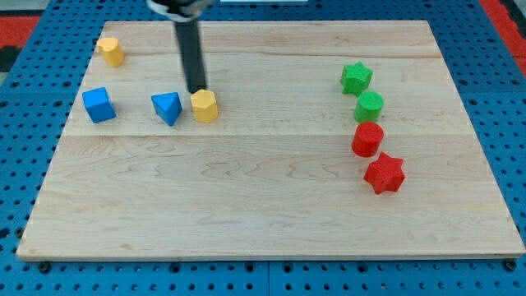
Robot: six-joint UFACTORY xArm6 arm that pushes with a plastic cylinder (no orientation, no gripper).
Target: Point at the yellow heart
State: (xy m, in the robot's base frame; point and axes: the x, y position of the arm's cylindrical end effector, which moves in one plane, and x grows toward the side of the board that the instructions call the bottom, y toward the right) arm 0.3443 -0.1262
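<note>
Yellow heart: two yellow blocks on the board, and I cannot tell which is the heart.

One yellow block (110,51) sits flat near the board's top-left corner, well apart from the other. The second yellow block (204,106) lies left of centre in the upper half, faceted in outline, with my tip (197,90) just above it in the view.

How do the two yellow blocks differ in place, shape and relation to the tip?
The near yellow block sits mid-board beside the blue triangle; the far yellow block sits alone at the view's top-left corner. My tip rests just above the near one and is well apart from the far one. The near one looks hexagonal, the far one more notched, perhaps the heart. Both are yellow and similar in size.
</note>
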